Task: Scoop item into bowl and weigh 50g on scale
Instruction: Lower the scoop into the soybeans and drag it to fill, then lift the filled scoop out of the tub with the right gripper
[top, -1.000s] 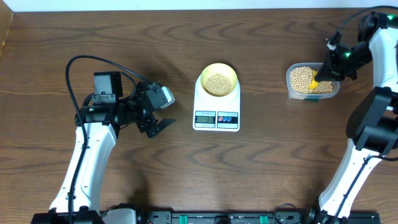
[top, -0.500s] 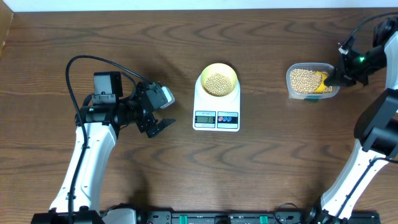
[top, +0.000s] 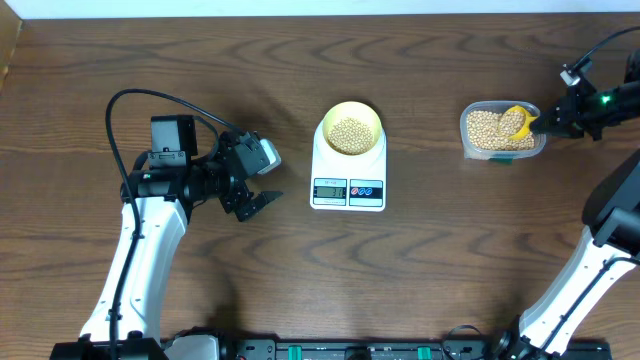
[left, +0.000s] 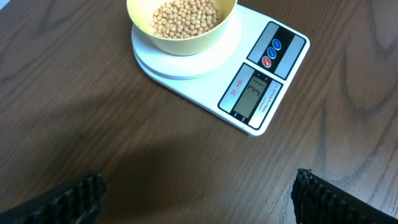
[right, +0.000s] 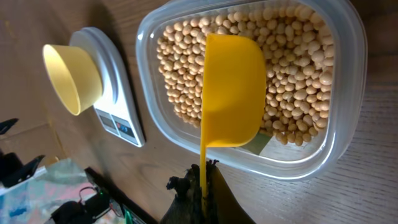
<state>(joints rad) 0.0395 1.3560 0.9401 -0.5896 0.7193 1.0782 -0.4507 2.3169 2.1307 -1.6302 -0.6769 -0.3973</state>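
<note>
The right tool (right: 203, 184) is fully closed on the thin handle of the yellow scoop (right: 231, 87). We see the handle running back toward the right edge of the counter (top: 200, 60) and the cup pointing toward the left edge, so the long axis of the scoop lies roughly parallel to the far edge. The cup sits over the clear tub (right: 349, 93), close above the beans (right: 180, 81) inside it. We cannot tell whether the cup carries a load. The tub stands near the right edge, toward the far side. From the scoop, the pale yellow bowl (left: 186, 46) lies well apart toward the left edge, almost in line with the handle axis. It rests on the far part of the scale (top: 348, 190) at mid-counter and already holds beans. The display (left: 252, 98) faces the near edge, and we can read it. We judge that the coming transfer is a leftward carry. The left tool (top: 268, 176) is nearer the scale, with its jaws wide apart and empty.
</note>
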